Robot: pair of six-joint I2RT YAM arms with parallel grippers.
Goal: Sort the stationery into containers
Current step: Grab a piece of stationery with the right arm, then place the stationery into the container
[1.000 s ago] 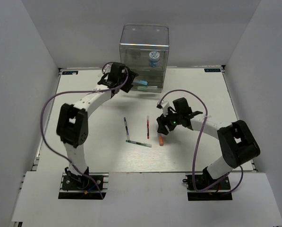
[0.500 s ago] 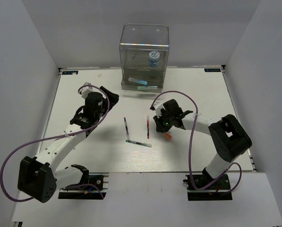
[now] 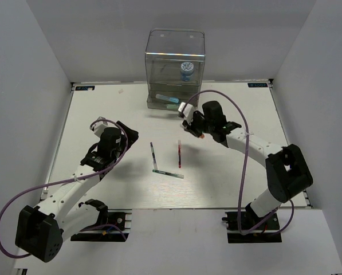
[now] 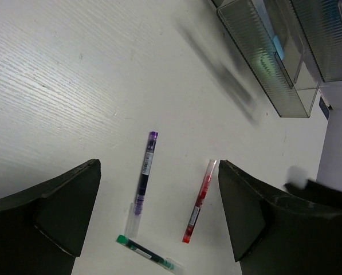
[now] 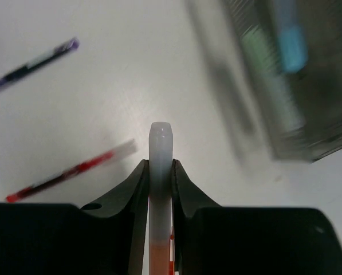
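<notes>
The orange marker [image 5: 160,195] is up off the table [image 3: 102,109], pinched between the pressed-in fingers of the right gripper [image 5: 159,169], pale cap forward, at about 1 o'clock from the three pens and just short of the organiser [image 3: 175,54], which stands at the table's 12 o'clock edge. Only the right wrist view shows that pinch plainly; from above the marker is barely an orange speck under the arm. The top view alone shows the tape roll [image 3: 187,70] in the tall clear compartment, with a blue marker [image 3: 166,98] lying in the drawer below. Mid-table lie the dark pen [image 3: 153,154], the red pen [image 3: 179,156] at its 3 o'clock, and the green pen [image 3: 168,173] across at their 6 o'clock, the dark pen's clear end touching the green one. The left gripper [image 4: 158,172] hangs at the pens' 9 o'clock, fingers spread wide and holding nothing; its wrist view shows printed bands on the pen barrels, too small to read. Two small dark stickers [image 3: 258,85] at the far corners are also illegible.
</notes>
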